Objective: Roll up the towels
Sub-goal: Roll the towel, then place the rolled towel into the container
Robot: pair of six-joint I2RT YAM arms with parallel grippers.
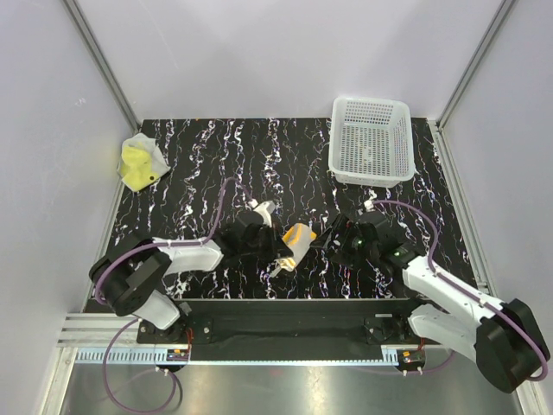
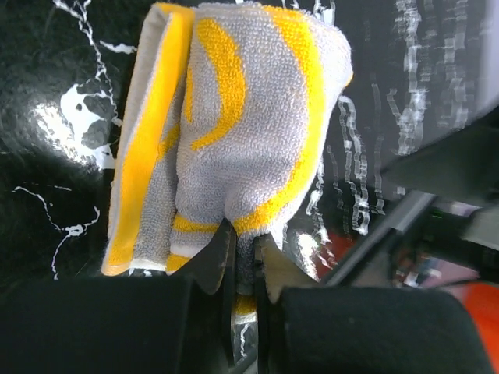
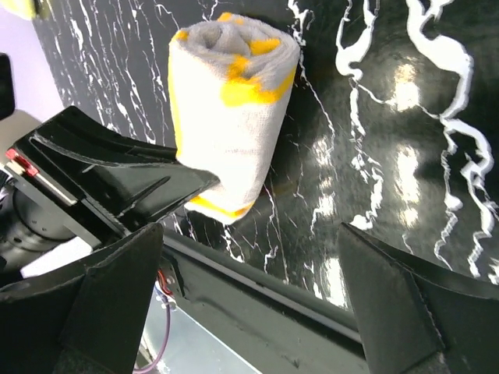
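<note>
Where visible, prob. 2 towels (image 1: 296,235) (image 1: 140,162), 1 basket (image 1: 339,149).

A robot lab cell: plain white walls (image 1: 285,52), aluminium frame rails (image 1: 99,60), black marbled table (image 1: 216,164).

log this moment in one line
left tool: shut on rolled towel | right tool: open, beside roll | yellow towel: crumpled, far left | basket: far right

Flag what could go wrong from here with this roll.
The left jaws pinch only one end of the roll, and its outer layer gapes, so letting go may unroll it. The right jaws stand wide open close by; a careless move could knock the roll. The yellow towel lies crumpled in the far-left corner, possibly an awkward reach.
</note>
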